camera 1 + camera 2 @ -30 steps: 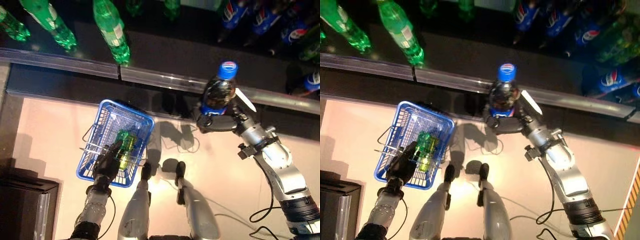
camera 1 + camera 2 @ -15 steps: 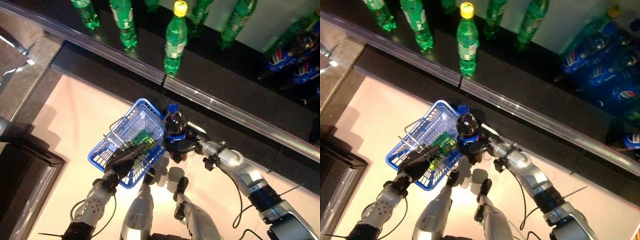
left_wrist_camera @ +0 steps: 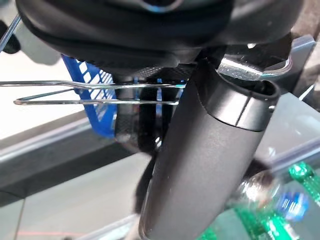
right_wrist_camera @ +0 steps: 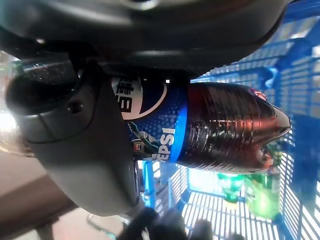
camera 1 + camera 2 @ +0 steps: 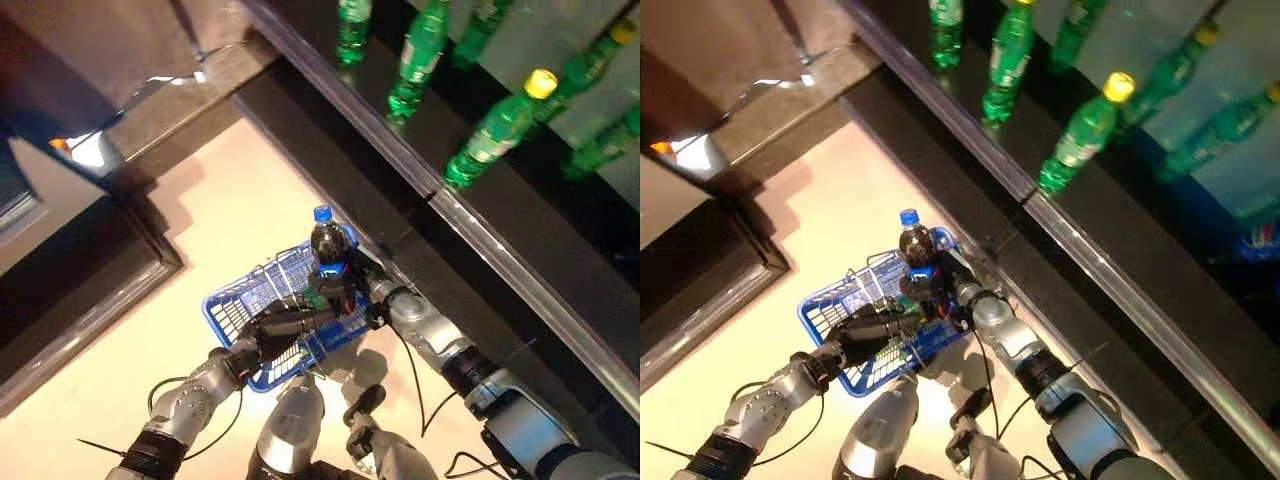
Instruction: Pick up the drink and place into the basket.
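The left hand reached in from the lower left and had its fingers curled round the wire handles of the basket; the left wrist view showed the two thin wires running across just past the dark fingers, with the blue mesh behind them. The basket was blue plastic mesh and was held over the pale floor. Inside it lay a green bottle, seen on the mesh floor in the right wrist view.

At the basket's right rim stood the cola, a dark bottle with a blue cap and a blue label, upright and with its cap above the basket's edge. The right hand came in from the lower right and was wrapped round the cola's lower half; the right wrist view showed the thumb pressed across the label, with the blue mesh right behind the bottle. Whether the cola's base touched the basket could not be told.

Further right, beyond a pale rail, a dark shelf carried several upright green bottles, one of them with a yellow cap.
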Available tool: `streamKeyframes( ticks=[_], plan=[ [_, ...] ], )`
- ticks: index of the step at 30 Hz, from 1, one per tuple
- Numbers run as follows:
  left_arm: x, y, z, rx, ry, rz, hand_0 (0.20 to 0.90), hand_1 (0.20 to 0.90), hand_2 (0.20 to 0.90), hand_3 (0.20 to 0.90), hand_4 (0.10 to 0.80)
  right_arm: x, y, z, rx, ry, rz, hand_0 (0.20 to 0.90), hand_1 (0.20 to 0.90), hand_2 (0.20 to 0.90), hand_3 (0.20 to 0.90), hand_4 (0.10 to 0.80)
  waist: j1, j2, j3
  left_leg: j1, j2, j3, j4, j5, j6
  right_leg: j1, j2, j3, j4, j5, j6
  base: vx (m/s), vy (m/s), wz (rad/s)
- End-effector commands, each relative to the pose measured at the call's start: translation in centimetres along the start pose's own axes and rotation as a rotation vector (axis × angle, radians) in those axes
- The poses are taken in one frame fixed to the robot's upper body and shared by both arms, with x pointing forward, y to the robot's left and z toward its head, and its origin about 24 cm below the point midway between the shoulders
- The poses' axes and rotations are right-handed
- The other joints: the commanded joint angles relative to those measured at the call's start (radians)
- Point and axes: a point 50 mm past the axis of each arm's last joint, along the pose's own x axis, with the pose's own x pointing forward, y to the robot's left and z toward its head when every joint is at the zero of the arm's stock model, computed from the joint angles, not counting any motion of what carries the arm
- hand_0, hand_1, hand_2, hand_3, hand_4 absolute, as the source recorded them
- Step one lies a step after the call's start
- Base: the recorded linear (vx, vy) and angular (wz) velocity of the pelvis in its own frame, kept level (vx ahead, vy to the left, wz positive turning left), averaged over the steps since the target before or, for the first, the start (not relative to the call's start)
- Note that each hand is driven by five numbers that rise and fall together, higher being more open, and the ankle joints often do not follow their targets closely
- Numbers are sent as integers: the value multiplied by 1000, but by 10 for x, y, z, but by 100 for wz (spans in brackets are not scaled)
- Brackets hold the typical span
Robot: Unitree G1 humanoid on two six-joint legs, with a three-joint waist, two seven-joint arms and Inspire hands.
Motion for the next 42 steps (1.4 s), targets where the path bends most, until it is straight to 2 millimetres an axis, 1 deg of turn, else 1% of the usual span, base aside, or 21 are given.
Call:
streamKeyframes(
  ticks=[1,5,6,7,8,9,10,14,16,17,19,22,26,27,28,30,34,39,42],
  plan=[
    [6,-118,33,55,-188,-689,300,300,300,200,100,8,43,40,90,-223,83,300,300,300,200,100,15,28,-286,3,-69,81,-39,6,56,21,11,-8,84,-80,-34,70,38,35],
    [5,-129,31,49,-162,-745,300,300,300,200,100,14,40,14,62,-117,28,300,300,300,200,100,45,33,-304,9,-76,57,-43,7,60,32,5,-24,84,-83,-31,69,44,27],
    [3,-133,33,49,-169,-770,300,300,300,200,100,15,36,2,52,-68,-1,300,300,300,200,100,57,35,-307,12,-77,47,-48,9,61,37,4,-30,82,-83,-30,51,26,28],
    [3,-133,33,49,-169,-770,300,300,300,200,100,15,36,2,52,-69,-1,300,300,300,200,100,56,35,-307,12,-77,47,-48,9,61,37,4,-31,82,-83,-30,62,30,29],
    [0,-138,34,51,-182,-792,300,300,300,200,100,14,31,-11,37,-19,-32,300,300,300,200,100,67,36,-310,16,-80,34,-56,12,63,41,3,-35,80,-82,-28,34,17,11],
    [0,-138,34,53,-184,-793,300,300,300,200,100,14,31,-13,36,-14,-35,300,300,300,200,100,68,37,-310,16,-80,32,-57,12,63,42,3,-35,80,-82,-28,52,24,21],
    [-1,-139,36,73,-200,-798,300,300,300,200,100,14,29,-21,25,18,-53,300,300,300,200,100,75,37,-312,17,-82,24,-60,14,64,44,2,-37,79,-82,-27,26,10,20],
    [-1,-143,41,110,-238,-800,300,300,300,200,100,12,27,-33,-4,73,-84,300,300,300,200,100,81,37,-310,17,-84,9,-70,20,66,41,1,-41,80,-82,-25,10,8,20],
    [-2,-141,48,126,-268,-783,300,300,300,200,100,10,24,-41,-14,101,-104,300,300,300,200,100,85,37,-309,15,-84,4,-73,22,67,37,-2,-47,83,-81,-21,0,0,0],
    [-2,-141,49,125,-270,-782,300,300,300,200,100,10,24,-41,-16,103,-105,300,300,300,200,100,85,36,-309,15,-84,4,-74,22,67,37,-2,-47,83,-81,-21,0,0,0],
    [-3,-138,52,115,-287,-768,300,300,300,200,100,8,26,-49,-35,132,-114,300,300,300,200,100,86,36,-309,14,-84,1,-77,25,69,35,-4,-46,84,-81,-19,0,0,0],
    [-5,-136,55,107,-297,-765,300,300,300,200,100,5,27,-56,-80,154,-116,300,300,300,200,100,87,37,-307,12,-84,-3,-79,27,70,32,-6,-46,85,-79,-17,10,-1,2],
    [-7,-136,54,98,-300,-780,300,300,300,200,100,5,26,-59,-142,177,-118,300,300,300,200,100,87,41,-301,10,-82,-5,-81,30,72,26,-7,-42,85,-76,-15,8,-3,6],
    [-7,-137,54,94,-300,-789,300,300,300,200,100,5,25,-59,-150,186,-120,524,524,524,461,361,87,43,-298,8,-82,-7,-80,31,72,23,-7,-41,86,-75,-15,-1,2,7],
    [-7,-139,54,96,-300,-795,300,300,300,200,100,6,24,-58,-159,185,-134,900,900,900,900,800,86,45,-294,6,-82,-7,-79,32,72,22,-8,-40,86,-74,-15,-5,2,5],
    [-7,-141,54,98,-301,-803,300,300,300,200,100,7,22,-55,-159,180,-141,900,900,900,900,800,85,47,-291,5,-81,-7,-80,33,73,19,-8,-38,87,-72,-15,0,0,0],
    [-6,-144,55,99,-303,-812,300,300,300,200,100,12,18,-43,-151,157,-163,900,900,900,900,800,84,50,-285,4,-80,-9,-81,35,73,17,-10,-38,86,-70,-14,0,0,0],
    [-6,-142,54,88,-301,-798,300,300,300,200,100,14,17,-36,-133,131,-171,900,900,900,900,800,82,48,-290,8,-77,-6,-81,33,74,19,-14,-38,86,-69,-13,14,4,0],
    [-6,-139,54,75,-303,-779,300,300,300,200,100,13,17,-35,-109,122,-176,900,900,900,900,800,80,46,-296,12,-75,-3,-82,31,74,21,-15,-36,85,-69,-12,11,1,-1]
  ],
)
